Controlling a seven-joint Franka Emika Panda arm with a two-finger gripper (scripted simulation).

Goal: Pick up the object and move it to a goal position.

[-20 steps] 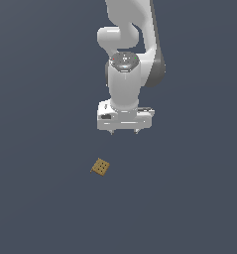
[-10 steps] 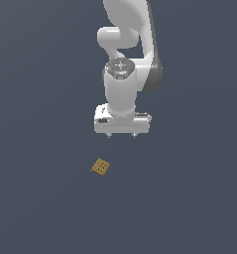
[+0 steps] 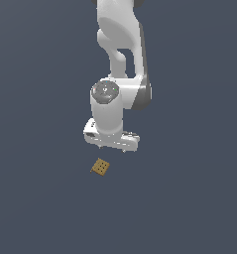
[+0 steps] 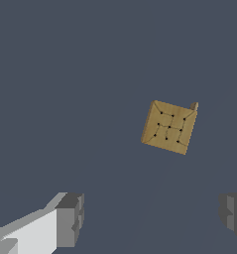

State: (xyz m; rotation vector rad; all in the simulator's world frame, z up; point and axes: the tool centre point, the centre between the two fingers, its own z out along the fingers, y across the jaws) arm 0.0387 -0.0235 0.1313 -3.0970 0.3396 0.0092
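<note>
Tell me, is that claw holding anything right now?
No, nothing. The gripper is open, and the small tan block lies apart from its fingers on the floor.

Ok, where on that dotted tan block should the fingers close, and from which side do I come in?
Come straight down from above. The block lies flat, so grip two opposite side edges. It sits rotated relative to the open gripper, so turning the wrist to square the fingers with its edges looks wise.
</note>
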